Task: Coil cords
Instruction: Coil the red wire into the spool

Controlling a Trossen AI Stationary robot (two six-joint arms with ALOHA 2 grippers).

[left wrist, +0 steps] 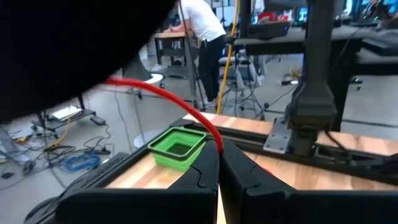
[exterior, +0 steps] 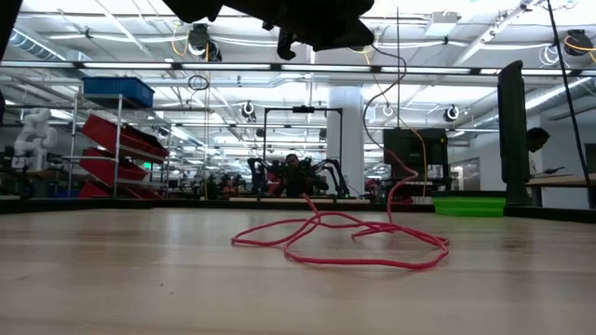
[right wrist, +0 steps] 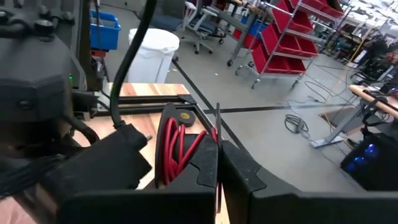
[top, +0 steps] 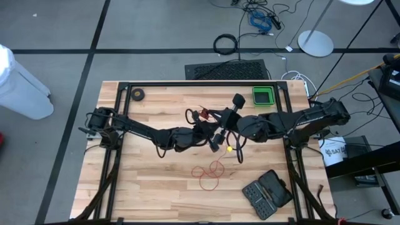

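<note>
Left gripper [left wrist: 219, 163] raised over table [top: 150, 181] centre, fingers together, pinching the red cord [left wrist: 180, 102]. Right gripper [right wrist: 217, 163] meets it from my right, fingers together at the black reel [right wrist: 169, 146], red turns already wound on it. Slack cord [top: 209, 174] lies looped on the table nearer the front edge, below both grippers, one strand rising to them. Low and high views show that rising strand [exterior: 396, 177]; right wrist and high views show the reel's windings. I judge more winding remains.
</note>
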